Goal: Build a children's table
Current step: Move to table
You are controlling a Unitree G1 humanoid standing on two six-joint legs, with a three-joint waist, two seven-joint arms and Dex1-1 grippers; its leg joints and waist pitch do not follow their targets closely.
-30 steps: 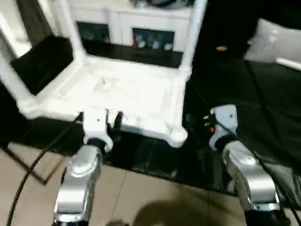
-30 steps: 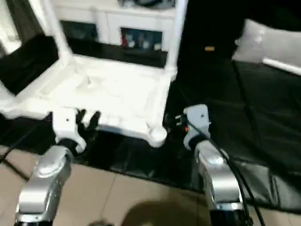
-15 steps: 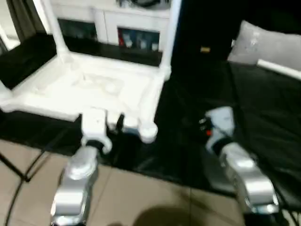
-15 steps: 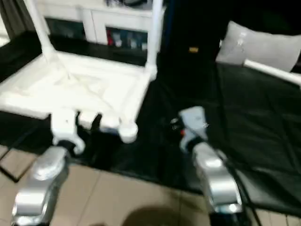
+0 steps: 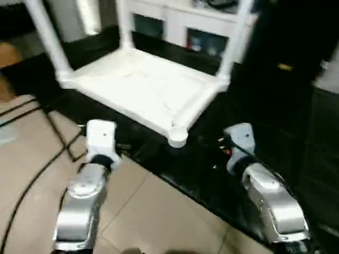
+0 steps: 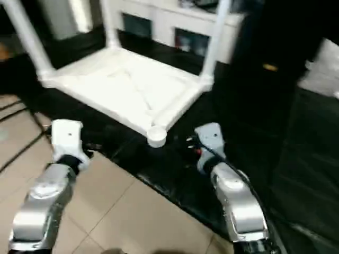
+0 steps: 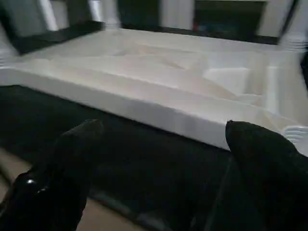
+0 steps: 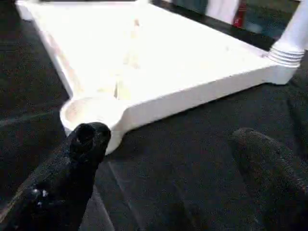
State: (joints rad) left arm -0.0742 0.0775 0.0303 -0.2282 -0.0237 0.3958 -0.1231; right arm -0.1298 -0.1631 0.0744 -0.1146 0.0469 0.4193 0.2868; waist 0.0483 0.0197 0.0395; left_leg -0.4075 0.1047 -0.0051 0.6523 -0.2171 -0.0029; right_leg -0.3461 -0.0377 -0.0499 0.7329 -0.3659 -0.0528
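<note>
From the head view, the children's table (image 5: 143, 90) lies upside down on the black tabletop (image 5: 254, 153), three legs standing in their sockets; the near corner socket (image 5: 178, 136) is empty. The left gripper (image 5: 100, 138) and right gripper (image 5: 238, 142) hover short of it, apart from it.

Left wrist view: fingers (image 7: 72, 159) released, spread wide before the table's long edge.

Right wrist view: fingers (image 8: 86, 144) likewise wide, empty, facing the open socket (image 8: 91, 109). The last leg should enter that socket upright and be pressed straight down.
</note>
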